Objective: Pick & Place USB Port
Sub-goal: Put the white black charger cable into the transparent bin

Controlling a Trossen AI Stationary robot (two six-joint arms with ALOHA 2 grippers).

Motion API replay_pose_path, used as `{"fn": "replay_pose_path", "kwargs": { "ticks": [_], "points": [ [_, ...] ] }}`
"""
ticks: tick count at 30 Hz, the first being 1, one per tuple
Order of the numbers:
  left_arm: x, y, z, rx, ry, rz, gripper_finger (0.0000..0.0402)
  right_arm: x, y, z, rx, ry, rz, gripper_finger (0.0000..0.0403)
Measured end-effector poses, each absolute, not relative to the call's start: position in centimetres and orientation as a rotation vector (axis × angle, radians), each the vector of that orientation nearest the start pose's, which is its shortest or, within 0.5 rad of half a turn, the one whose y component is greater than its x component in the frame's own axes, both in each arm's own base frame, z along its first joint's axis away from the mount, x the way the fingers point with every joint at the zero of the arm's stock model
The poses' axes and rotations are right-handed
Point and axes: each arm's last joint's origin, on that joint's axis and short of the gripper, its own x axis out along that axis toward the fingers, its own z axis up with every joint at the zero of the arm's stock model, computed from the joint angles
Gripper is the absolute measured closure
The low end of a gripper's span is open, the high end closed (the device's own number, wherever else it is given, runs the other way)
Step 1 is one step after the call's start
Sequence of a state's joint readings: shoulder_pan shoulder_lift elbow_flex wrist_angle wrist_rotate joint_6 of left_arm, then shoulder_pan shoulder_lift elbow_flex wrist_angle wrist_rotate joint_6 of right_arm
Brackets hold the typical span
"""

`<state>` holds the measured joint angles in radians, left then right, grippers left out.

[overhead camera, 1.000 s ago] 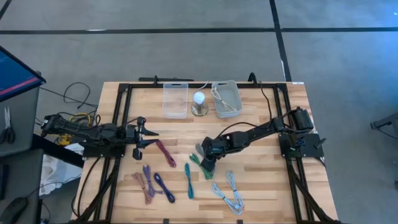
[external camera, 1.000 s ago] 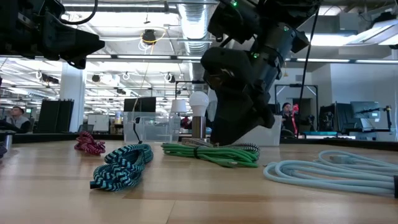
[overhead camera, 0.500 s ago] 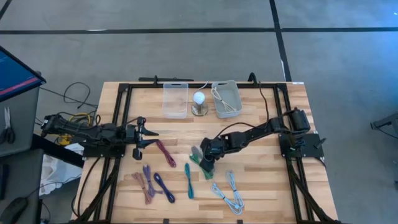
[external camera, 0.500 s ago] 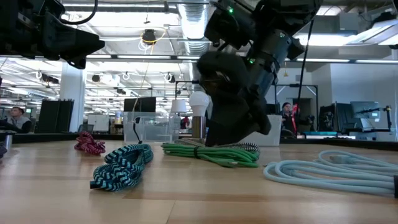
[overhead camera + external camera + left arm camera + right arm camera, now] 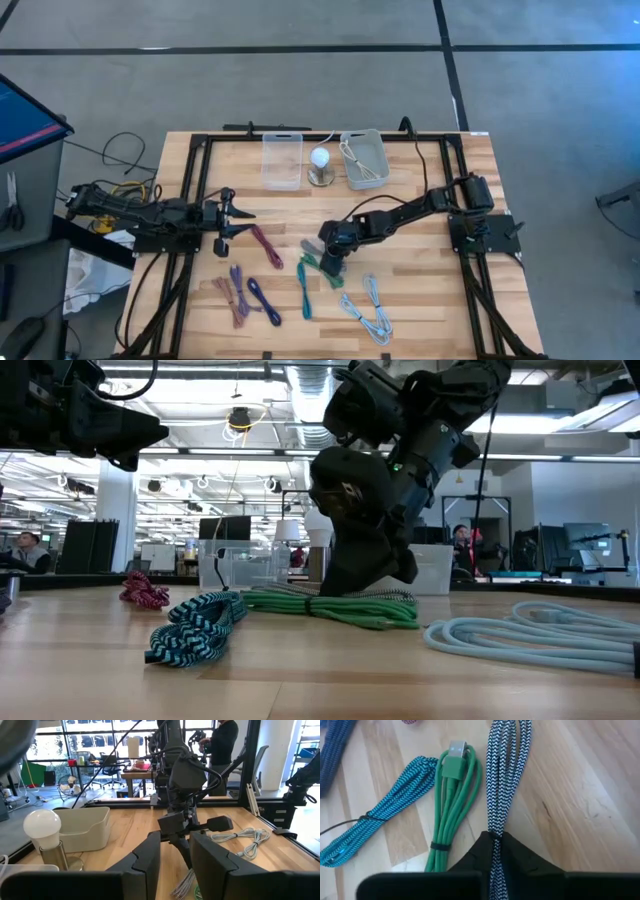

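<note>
The right gripper (image 5: 495, 851), having slid leftward over the cables, is now pinching the black-and-white cable (image 5: 505, 780), starting the pick.

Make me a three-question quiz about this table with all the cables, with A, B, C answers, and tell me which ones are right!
1. Where is the light bulb?
A. Between the clear bin and the grey bin
B. Beside the pale blue cable
C. Under the left gripper

2. What colour is the cable lying right beside the black-and-white cable in the right wrist view?
A. Orange
B. Green
C. Yellow

3. What is the right gripper doing?
A. Hanging open, far from any cable
B. Resting inside the grey bin
C. Closed on the black-and-white cable

Answers:
1. A: the high view shows the bulb standing between the two bins.
2. B: the green cable runs alongside it.
3. C: the right wrist view shows the dark fingers pinching that cable.
</note>
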<state>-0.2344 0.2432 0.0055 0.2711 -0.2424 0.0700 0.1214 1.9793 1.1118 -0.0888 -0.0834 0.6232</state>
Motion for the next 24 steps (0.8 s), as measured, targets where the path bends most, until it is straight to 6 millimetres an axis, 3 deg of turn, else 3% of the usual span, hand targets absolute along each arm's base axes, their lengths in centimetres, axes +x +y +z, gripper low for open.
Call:
{"fn": "replay_pose_path", "kwargs": {
  "ticks": [8,11,17,24],
  "points": [
    [11.0,-1.9,17.1,0.062,-0.032,0.009,0.0297,38.0,4.1,12.4,0.495,0.977,-0.133,0.0395],
    [11.0,-1.9,17.1,0.062,-0.033,0.009,0.0297,37.5,3.5,13.4,0.461,0.977,-0.159,0.0394],
    [11.1,-1.9,17.0,0.063,-0.027,0.009,0.0297,36.6,2.6,16.7,0.309,0.913,-0.230,0.0399],
    [11.3,-1.8,17.8,0.043,-0.100,0.062,0.0297,35.8,1.5,21.8,0.137,0.715,-0.263,0.0402]
  ]
}}
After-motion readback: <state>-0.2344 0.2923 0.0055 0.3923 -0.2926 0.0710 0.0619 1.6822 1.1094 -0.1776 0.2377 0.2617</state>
